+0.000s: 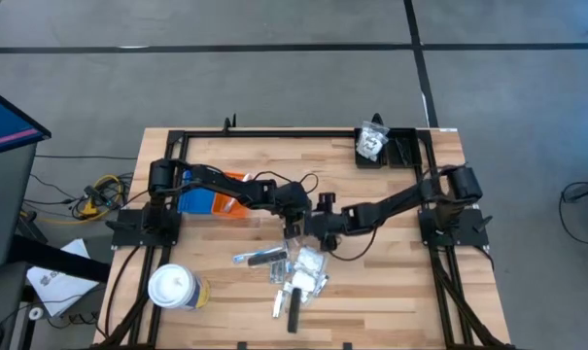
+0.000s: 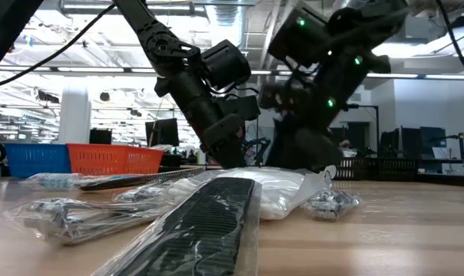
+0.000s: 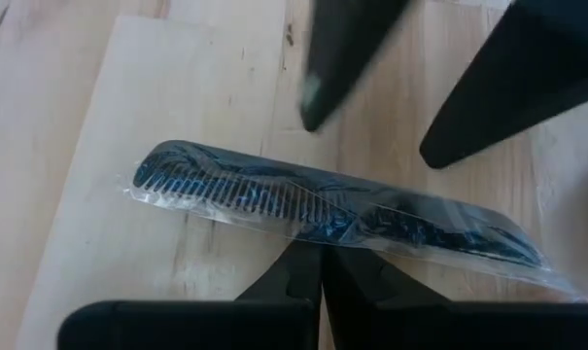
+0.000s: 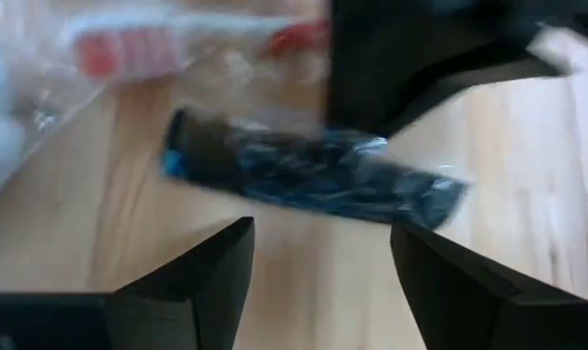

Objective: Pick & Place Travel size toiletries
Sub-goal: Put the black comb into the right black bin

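The wrapped dark comb [image 3: 332,204] is held by the left end effector [image 1: 295,226], its long axis crossing the pressed-together fingers, while the spread right end effector [image 1: 311,233] is being held just beside it.

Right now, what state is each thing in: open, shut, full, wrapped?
left hand: shut, holding the comb.
right hand: open, holding nothing.
comb: held in the left hand, sealed in clear wrap.
white cup: upright, lid on.
black tray: holds one clear packet.
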`<action>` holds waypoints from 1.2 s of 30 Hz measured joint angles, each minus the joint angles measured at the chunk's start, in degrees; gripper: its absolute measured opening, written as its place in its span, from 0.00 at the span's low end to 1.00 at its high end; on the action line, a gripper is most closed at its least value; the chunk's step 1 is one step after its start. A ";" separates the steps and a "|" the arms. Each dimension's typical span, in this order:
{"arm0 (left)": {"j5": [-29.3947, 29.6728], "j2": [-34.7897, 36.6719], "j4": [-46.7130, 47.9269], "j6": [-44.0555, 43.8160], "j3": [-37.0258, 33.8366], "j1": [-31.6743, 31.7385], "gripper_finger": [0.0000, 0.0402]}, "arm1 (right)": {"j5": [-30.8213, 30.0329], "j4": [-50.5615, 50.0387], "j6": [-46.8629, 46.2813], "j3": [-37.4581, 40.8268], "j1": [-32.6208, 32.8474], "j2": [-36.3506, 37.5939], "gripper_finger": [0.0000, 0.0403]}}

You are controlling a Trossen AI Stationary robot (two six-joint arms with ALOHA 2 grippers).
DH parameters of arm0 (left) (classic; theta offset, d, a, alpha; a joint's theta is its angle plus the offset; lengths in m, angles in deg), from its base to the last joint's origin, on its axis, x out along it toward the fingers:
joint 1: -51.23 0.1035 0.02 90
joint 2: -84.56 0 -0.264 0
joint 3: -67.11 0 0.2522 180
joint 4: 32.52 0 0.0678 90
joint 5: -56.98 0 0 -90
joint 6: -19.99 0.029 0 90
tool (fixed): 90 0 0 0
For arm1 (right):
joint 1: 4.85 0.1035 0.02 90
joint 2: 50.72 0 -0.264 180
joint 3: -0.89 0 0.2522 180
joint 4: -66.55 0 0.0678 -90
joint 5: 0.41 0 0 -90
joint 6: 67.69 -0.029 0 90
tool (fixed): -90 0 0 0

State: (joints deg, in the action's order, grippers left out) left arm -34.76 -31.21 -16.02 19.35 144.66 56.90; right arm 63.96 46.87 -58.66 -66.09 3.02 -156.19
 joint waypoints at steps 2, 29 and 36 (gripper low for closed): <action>0.00 0.00 -0.13 0.02 0.00 0.00 0.00 | -1.62 0.01 0.11 -0.99 0.64 -1.82 0.59; -2.47 1.14 -2.02 0.40 -0.11 -0.61 0.00 | -10.69 -2.40 0.60 -3.75 0.77 -3.24 0.60; -1.15 1.26 -2.84 0.83 -0.11 -0.98 0.00 | -10.69 -2.16 0.63 -3.79 0.99 -3.24 0.59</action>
State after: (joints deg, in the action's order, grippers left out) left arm -35.91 -29.95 -18.86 20.18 144.55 55.92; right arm 53.27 44.71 -58.03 -69.88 4.01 -159.43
